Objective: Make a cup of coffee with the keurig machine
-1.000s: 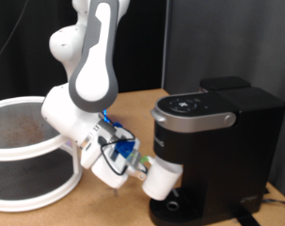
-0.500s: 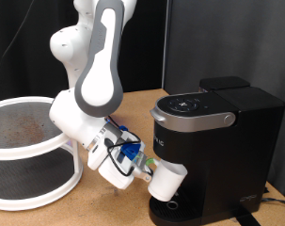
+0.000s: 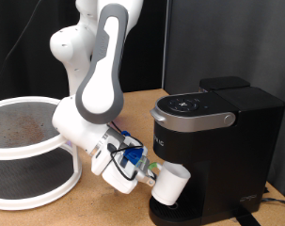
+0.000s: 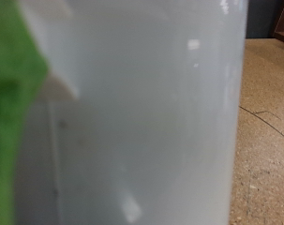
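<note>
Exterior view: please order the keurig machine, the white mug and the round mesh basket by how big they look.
1. Keurig machine and round mesh basket: similar apparent size, and the frame cuts off both, so no ranking.
2. White mug, held in the gripper: clearly smallest.

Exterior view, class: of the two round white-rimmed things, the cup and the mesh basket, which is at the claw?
The cup, small and plain white, tilted at the claw under the keurig machine. The mesh basket sits apart at the exterior view's left.

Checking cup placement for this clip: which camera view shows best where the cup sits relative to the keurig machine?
The exterior view. It shows the cup, tilted, at the gripper, under the keurig machine and above its drip tray. In the wrist view the cup fills the frame as a white wall, with no machine visible.
</note>
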